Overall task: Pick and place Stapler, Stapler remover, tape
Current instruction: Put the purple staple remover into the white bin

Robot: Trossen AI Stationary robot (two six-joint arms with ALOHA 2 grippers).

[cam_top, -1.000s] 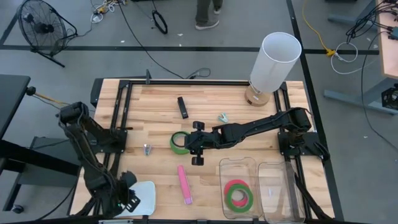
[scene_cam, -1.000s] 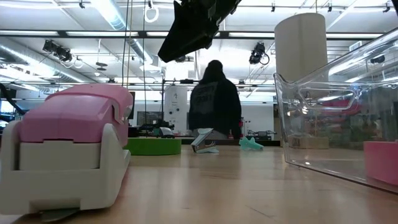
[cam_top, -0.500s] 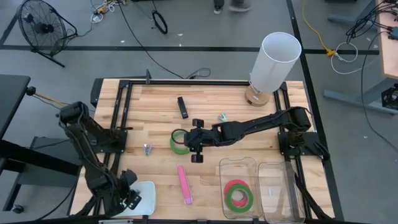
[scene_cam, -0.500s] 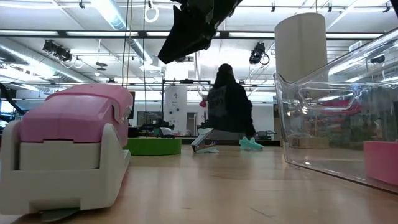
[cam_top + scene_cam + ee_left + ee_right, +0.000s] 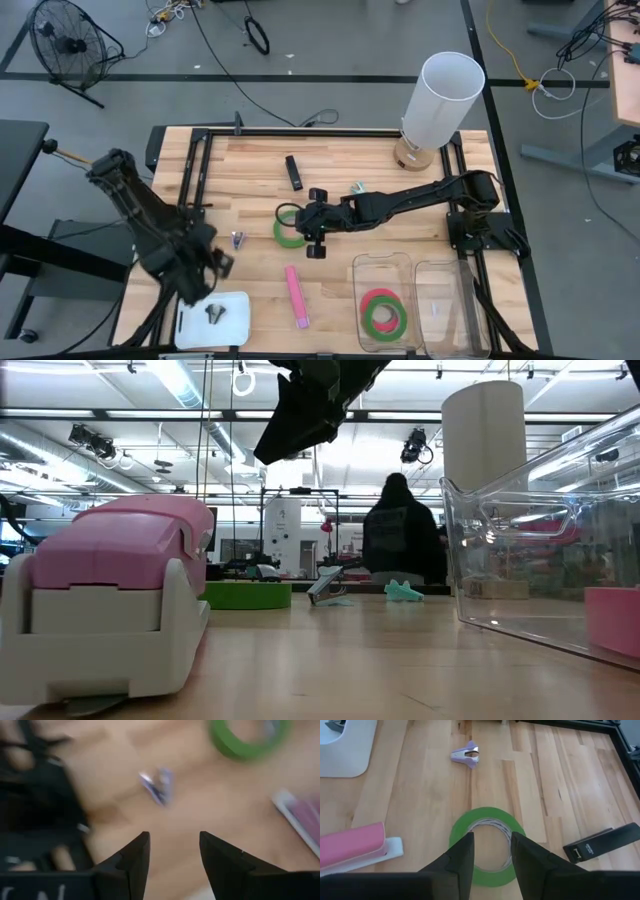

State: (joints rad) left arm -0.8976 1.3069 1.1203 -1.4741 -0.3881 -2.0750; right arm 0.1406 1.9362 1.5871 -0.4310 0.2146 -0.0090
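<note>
Of the two clear bins (image 5: 385, 268) at the table's front edge, the one nearer the pink stapler (image 5: 297, 296) holds two tape rolls – a green roll overlapping a red-pink roll (image 5: 378, 300) – while the other bin (image 5: 447, 300) shows nothing I can make out, and no writing is legible anywhere. The right gripper (image 5: 316, 224) hangs spread-fingered just beside the loose green tape roll (image 5: 287, 228), behind the pink stapler; the white cylinder (image 5: 440, 100), black stapler (image 5: 293, 172) and teal remover (image 5: 358, 187) lie farther back. The left gripper (image 5: 172, 852), fingers apart, hangs left of that stapler, near the lilac staple remover (image 5: 237, 240) and above the white tray (image 5: 232, 312) – a small metal item on it.

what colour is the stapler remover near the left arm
Pale purple stapler remover, clearest in the right wrist view.
</note>
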